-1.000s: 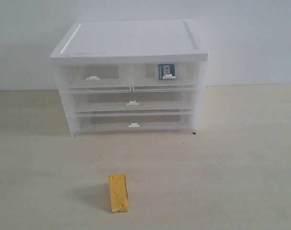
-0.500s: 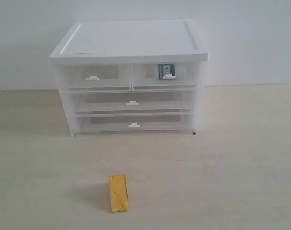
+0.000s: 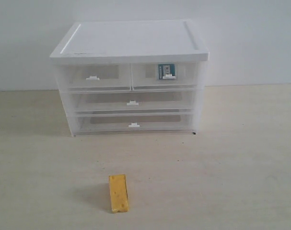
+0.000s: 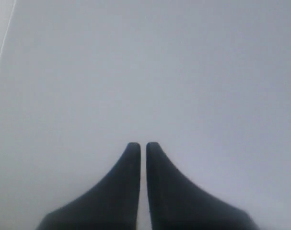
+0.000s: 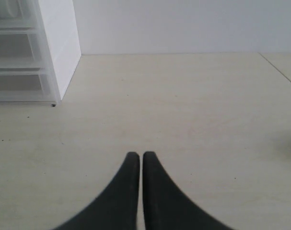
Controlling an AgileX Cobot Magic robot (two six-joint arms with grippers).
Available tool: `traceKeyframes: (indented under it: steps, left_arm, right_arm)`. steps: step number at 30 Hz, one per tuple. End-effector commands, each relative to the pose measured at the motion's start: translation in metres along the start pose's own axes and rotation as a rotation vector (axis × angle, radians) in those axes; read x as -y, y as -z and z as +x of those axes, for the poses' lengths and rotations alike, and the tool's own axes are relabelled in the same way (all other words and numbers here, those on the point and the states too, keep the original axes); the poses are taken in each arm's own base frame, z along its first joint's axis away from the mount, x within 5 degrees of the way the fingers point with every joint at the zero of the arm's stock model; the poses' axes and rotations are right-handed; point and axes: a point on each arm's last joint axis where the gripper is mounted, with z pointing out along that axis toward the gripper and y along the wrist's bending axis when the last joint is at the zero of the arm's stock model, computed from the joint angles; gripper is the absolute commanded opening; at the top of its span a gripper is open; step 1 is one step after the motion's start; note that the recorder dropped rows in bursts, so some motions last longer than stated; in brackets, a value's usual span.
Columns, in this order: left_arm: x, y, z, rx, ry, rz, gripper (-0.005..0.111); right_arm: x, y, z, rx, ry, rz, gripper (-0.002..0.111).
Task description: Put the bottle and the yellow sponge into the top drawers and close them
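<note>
The yellow sponge (image 3: 118,193) lies flat on the table in front of the cabinet (image 3: 131,43). Both top drawers are pushed in: the left one (image 3: 93,76) looks empty, and the right one (image 3: 165,74) shows the bottle's blue-teal label (image 3: 166,71) through its clear front. Neither arm appears in the exterior view. My left gripper (image 4: 143,146) is shut on nothing and faces a plain pale surface. Above bare tabletop, my right gripper (image 5: 137,155) is shut and empty, with the cabinet's corner (image 5: 54,72) off to one side.
Two full-width translucent drawers (image 3: 132,103) (image 3: 133,124) sit shut under the top pair. A pale wall rises behind the cabinet. The light wood table (image 3: 231,158) spreads around the sponge.
</note>
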Motion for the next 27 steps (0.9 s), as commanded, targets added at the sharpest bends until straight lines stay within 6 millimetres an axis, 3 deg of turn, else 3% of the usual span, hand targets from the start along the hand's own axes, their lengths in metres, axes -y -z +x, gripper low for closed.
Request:
traceKeyframes:
  steps: [1, 7, 14, 19, 27]
  left_arm:
    - [0.007, -0.002, -0.027, 0.202, 0.07, 0.051, 0.004]
    - [0.022, -0.034, -0.058, 0.153, -0.031, 0.084, 0.004]
    - [0.036, -0.085, -0.075, 0.07, -0.149, 0.14, 0.004]
    - [0.038, -0.117, -0.064, -0.045, -0.123, 0.158, 0.004]
    - [0.03, -0.151, -0.033, -0.201, -0.141, 0.123, 0.004]
  right_arm:
    - [0.0, 0.0, 0.001, 0.006, 0.007, 0.0, 0.0]
    - [0.0, 0.0, 0.001, 0.006, 0.007, 0.0, 0.0]
    - [0.0, 0.0, 0.001, 0.006, 0.007, 0.0, 0.0]
    - [0.0, 0.0, 0.001, 0.006, 0.007, 0.0, 0.0]
    - [0.0, 0.0, 0.001, 0.006, 0.007, 0.0, 0.0]
